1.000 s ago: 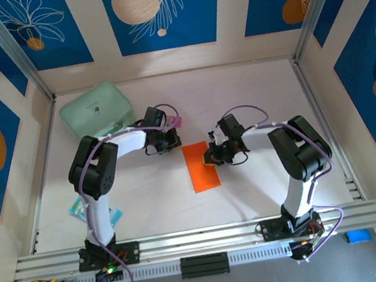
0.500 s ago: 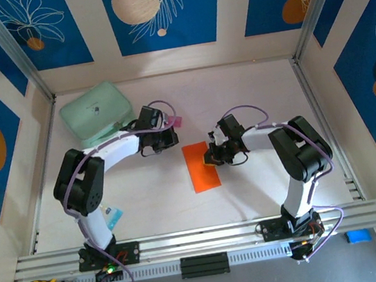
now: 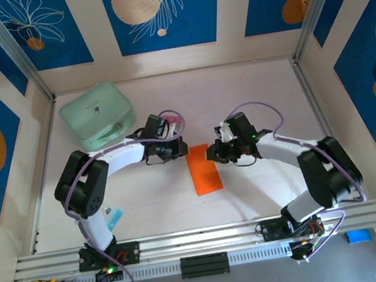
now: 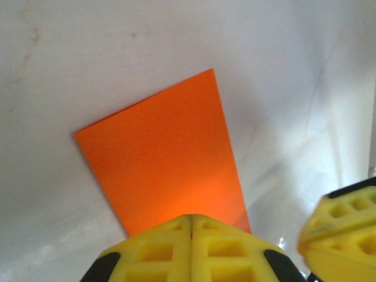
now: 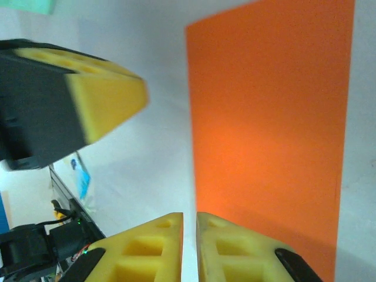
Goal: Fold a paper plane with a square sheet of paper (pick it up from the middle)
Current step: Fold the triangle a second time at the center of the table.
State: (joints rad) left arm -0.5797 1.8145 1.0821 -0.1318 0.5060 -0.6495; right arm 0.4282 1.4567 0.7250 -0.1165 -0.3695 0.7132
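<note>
Orange sheet of paper [image 3: 203,168] lies flat on the white tabletop [image 3: 252,97], roughly midway between my two arms. From above it reads as a narrow upright rectangle rather than a square, its upper end between the two pincers. On the left wrist camera the sheet [image 4: 164,158] spreads out ahead of the fingertips, corners sharp and surface smooth. On the right wrist camera it [image 5: 270,129] fills the right side, one long edge running down toward my fingertips.

My left pincer [image 3: 177,147] sits just beside the paper's upper left corner. Its yellow fingers are pressed together with only a seam between them, and the left wrist camera shows the tips [image 4: 191,221] over the sheet's near edge, pinching nothing. I cannot tell whether they touch the paper.

My right pincer [image 3: 212,154] is at the paper's upper right edge. Its fingers [image 5: 189,218] are parted by a thin slit, one finger over the orange and the other over bare tabletop. I cannot tell whether the paper's edge sits inside that slit.

Further back on the left stands the mint-green case [image 3: 97,115], and a small pink block [image 3: 175,122] lies just behind the left wrist.
</note>
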